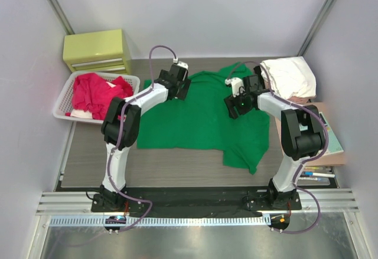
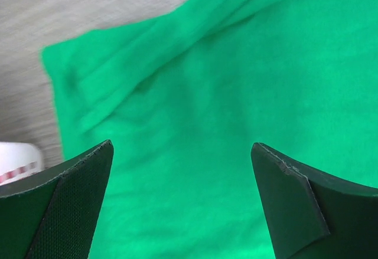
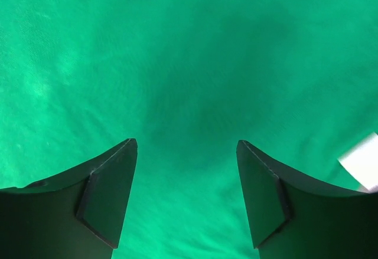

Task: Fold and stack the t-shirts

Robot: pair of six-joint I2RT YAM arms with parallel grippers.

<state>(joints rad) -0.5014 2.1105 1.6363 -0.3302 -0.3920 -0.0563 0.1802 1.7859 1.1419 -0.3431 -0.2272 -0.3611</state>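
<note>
A bright green t-shirt (image 1: 198, 120) lies spread flat on the table's middle, one sleeve trailing toward the near right. My left gripper (image 1: 181, 88) hovers over its far left part, open, only green cloth (image 2: 207, 94) showing between the fingers (image 2: 77, 200). My right gripper (image 1: 234, 107) hangs over the shirt's far right part, also open and holding nothing, with green cloth (image 3: 177, 64) beneath it. A small white patch (image 3: 361, 161) shows at the right edge of the right wrist view. Red t-shirts (image 1: 94, 92) fill a basket on the left. White t-shirts (image 1: 290, 77) sit piled at the back right.
The white slatted basket (image 1: 62, 112) stands at the table's left edge, with a yellow drawer box (image 1: 97, 51) behind it. A teal-covered book (image 1: 332, 136) and pens lie along the right edge. Bare wood (image 2: 71, 11) shows beyond the shirt's corner.
</note>
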